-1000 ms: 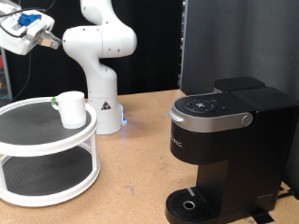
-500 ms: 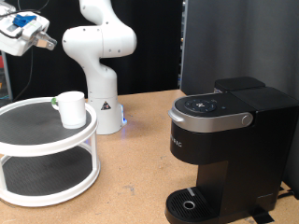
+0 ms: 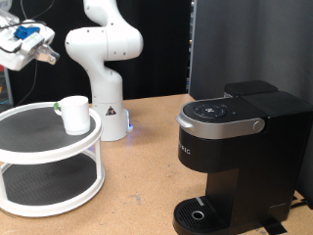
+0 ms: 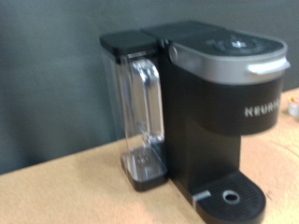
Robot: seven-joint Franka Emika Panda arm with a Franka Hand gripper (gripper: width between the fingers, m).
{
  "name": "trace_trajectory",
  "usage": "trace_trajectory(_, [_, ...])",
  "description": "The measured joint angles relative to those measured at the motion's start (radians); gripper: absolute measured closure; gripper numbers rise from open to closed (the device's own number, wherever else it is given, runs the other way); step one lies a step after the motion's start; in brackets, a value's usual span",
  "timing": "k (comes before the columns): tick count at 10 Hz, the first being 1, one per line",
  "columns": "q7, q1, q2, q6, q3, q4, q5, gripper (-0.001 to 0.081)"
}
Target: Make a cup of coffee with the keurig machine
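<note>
The cup [image 3: 74, 115], a small white mug with green on its handle, stands upright on the top tier of a round white two-tier stand [image 3: 39, 154] at the exterior view's left. The keurig machine [image 3: 235, 157] is black with a grey-silver lid handle and stands at the exterior view's right, lid closed, its drip tray bare. My gripper [image 3: 46, 56] hangs high at the exterior view's top left, well above the cup and apart from it. The wrist view shows the keurig machine [image 4: 220, 103] from the side with its clear water tank [image 4: 142, 121]; no fingers show there.
The white robot base [image 3: 108, 69] stands behind the stand on the wooden table [image 3: 137, 186]. A dark panel [image 3: 249, 44] rises behind the machine.
My gripper has drifted a little towards the exterior view's left edge and turned slightly. The cup and the machine have not moved.
</note>
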Motion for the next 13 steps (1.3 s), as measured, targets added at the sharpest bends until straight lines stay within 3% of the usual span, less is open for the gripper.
trace_trajectory(5, [-0.05,-0.003,0.002,0.047,-0.045,-0.056,-0.124,0.08])
trace_trajectory(12, [-0.112,-0.001,0.02,0.174,-0.106,-0.122,-0.135,0.0774])
trace_trajectory(13, [-0.123,-0.001,0.024,0.187,-0.113,-0.129,-0.135,0.0602])
